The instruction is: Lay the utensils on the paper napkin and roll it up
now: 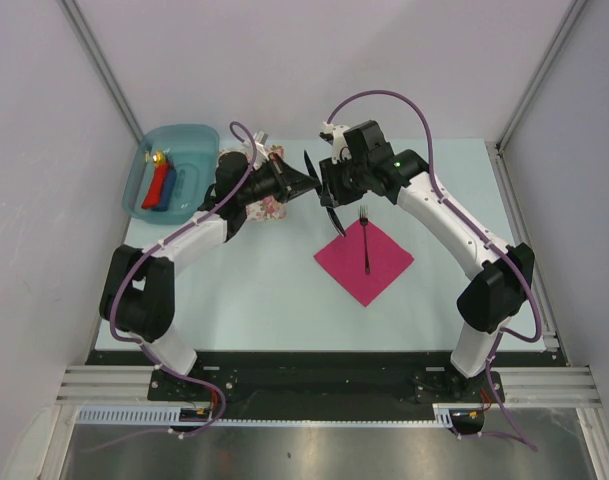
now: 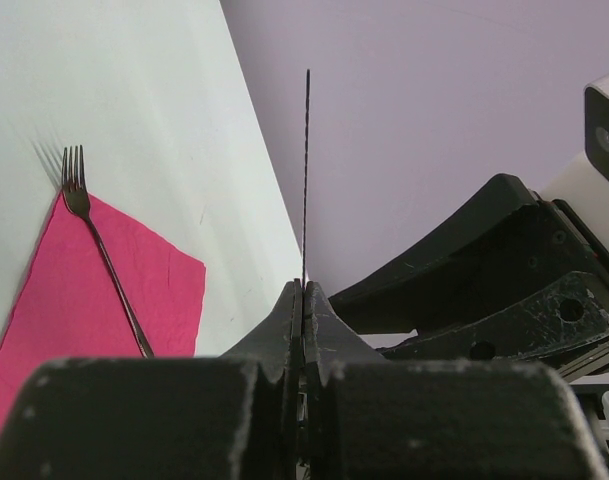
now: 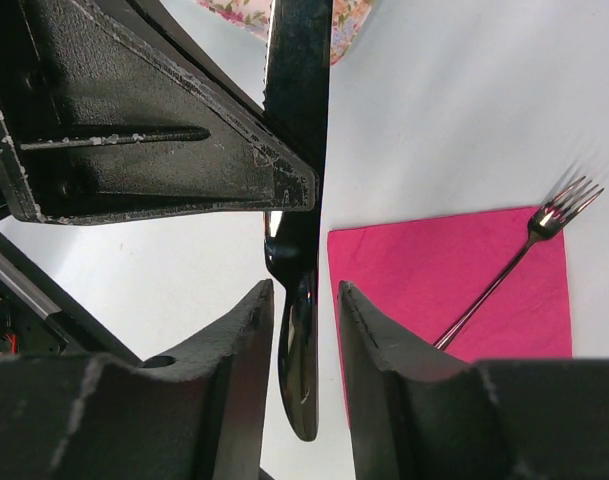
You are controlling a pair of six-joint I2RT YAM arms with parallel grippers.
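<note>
We observe the left gripper [image 2: 303,290] clenched on the knife [image 2: 306,170], which stands edge-on out of the closed fingertips and is held above the table [image 1: 254,290], clear of its surface. In the top view the knife [image 1: 322,195] hangs between the two grippers, just behind the napkin's left corner. The right gripper [image 3: 306,295] faces the left one, and its fingers [image 3: 369,340] stand apart with the knife's rounded end [image 3: 296,330] between them. A gap shows between the knife and one finger. We cannot tell whether the other finger touches it. The napkin [image 1: 364,262] lies flat on the table as a diamond, right of centre and in front of the grippers. The fork [image 1: 366,242] lies on the napkin along its diagonal, with the tines overhanging the far corner onto the table. A floral cloth [image 1: 271,205] lies partly under the left arm. At the far left corner a teal bin [image 1: 189,140] holds a red roll [image 1: 159,185] and a blue roll [image 1: 170,190].
</note>
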